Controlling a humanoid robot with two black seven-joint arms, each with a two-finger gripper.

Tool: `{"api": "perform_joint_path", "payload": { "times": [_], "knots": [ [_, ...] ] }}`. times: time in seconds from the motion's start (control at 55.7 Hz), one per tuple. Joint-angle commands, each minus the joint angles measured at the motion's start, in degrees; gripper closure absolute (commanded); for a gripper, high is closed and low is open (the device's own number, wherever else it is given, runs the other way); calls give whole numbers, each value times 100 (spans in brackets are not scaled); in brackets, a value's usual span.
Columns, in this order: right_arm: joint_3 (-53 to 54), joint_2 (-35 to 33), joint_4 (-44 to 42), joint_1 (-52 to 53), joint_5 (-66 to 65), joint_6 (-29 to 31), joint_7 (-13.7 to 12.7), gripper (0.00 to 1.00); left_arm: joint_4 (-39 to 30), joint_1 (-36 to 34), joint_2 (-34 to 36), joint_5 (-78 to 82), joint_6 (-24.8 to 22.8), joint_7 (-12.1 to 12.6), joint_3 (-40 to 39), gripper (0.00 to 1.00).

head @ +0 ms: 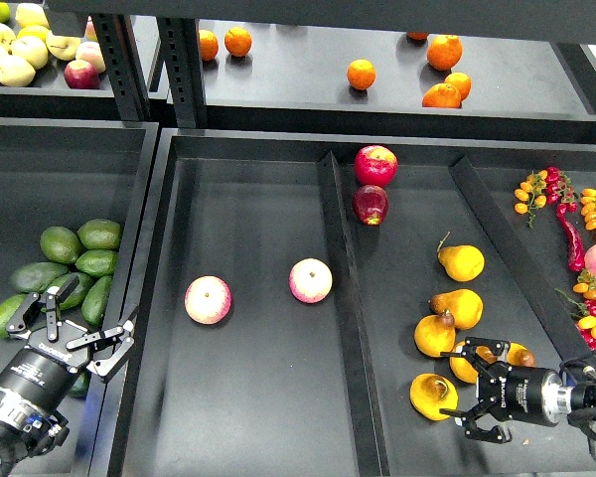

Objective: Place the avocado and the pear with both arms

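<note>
The pear (433,396), orange-yellow with a brownish hollow, lies in the right tray's front, free of any grip. My right gripper (468,390) is open just right of it, with the fingertips close to it and not around it. Several green avocados (77,266) lie piled in the left tray. A dark one (96,297) lies just beyond my left gripper (75,326), which is open and empty over the pile's near edge. I cannot tell which fruit in the pile is the task's avocado.
Other pears (460,306) lie beyond the right gripper, one partly behind it. Two pink-yellow apples (208,299) sit in the middle tray (248,417). Red apples (375,164) lie at the back. Chillies and small tomatoes (576,234) are at far right. Oranges (361,74) are on the upper shelf.
</note>
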Motion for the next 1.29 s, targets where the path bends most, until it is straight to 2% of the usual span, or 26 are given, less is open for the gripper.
{"api": "perform_joint_path", "payload": {
  "times": [0.0,0.179,0.359,0.521,0.664,0.736,0.879,1.113,1.274],
  "knots": [
    [370,-198,522,-1,165,-181,0,1,0,0,0,0,0,0,25,1],
    [1081,82,839,42,525,-849,0,1,-18,0,0,0,0,0,51,1],
    [2154,1418,830,-19,675,-1077,0,1,-18,-9,0,0,0,0,78,1],
    [2795,2403,856,-159,693,-1684,0,1,-27,-18,0,-9,0,0,148,1],
    [3375,3334,1058,-493,684,-1763,0,1,-18,-35,0,0,0,0,254,1],
    [3578,3748,1111,-652,666,-1746,0,1,-9,-35,0,0,0,0,289,1],
    [3930,3748,1120,-1047,684,-1605,0,1,8,-35,0,-9,0,0,377,1],
    [3904,3748,848,-1662,684,-577,0,1,96,-53,0,-351,0,0,579,1],
    [3675,3748,690,-1829,684,-331,0,1,368,-88,0,-808,0,0,746,1]
  ]
}}
